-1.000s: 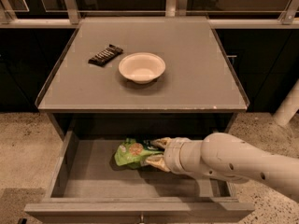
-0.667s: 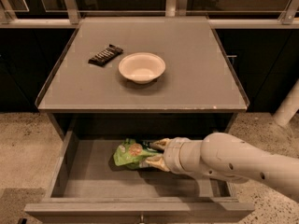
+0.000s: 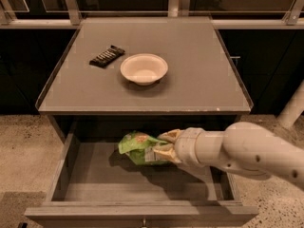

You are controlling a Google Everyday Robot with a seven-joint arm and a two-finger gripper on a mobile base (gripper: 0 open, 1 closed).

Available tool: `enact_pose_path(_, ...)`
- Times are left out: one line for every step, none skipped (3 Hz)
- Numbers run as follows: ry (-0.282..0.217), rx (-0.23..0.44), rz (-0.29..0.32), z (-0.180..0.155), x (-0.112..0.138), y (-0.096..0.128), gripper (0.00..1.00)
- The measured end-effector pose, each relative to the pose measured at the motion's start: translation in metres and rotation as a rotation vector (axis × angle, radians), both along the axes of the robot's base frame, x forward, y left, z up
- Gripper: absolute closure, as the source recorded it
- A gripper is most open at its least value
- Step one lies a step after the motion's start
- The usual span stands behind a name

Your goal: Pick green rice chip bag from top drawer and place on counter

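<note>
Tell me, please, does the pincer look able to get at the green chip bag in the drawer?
Probably yes: the drawer stands open, and the pincer sits right at the chip bag, at its edge, with nothing between them.

gripper [image 3: 164, 144] in top drawer [image 3: 102, 177]: smooth plastic | green rice chip bag [image 3: 137, 147]: glossy

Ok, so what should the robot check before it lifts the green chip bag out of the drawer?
1. Is the top drawer pulled open: ok.
2. Is the pincer at the right end of the green rice chip bag: ok.
3. Is the bag firmly held: ok.
4. Is there a bare spot on the counter, right of the bowl: ok.
5. Is the candy bar out of the way, left of the bowl: ok.
</note>
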State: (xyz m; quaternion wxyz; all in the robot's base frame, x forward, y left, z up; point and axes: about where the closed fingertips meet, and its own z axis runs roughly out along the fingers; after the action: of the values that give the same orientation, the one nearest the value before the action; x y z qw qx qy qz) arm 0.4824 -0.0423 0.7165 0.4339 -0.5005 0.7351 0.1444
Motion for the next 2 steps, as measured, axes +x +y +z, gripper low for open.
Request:
enact_pose_path(-0.014, 0.046, -0.011, 0.070, -0.010, -0.027, 1.00)
enact_pose_path(-0.025, 0.048, 0.015, 0.129, -0.028, -0.038, 1.00)
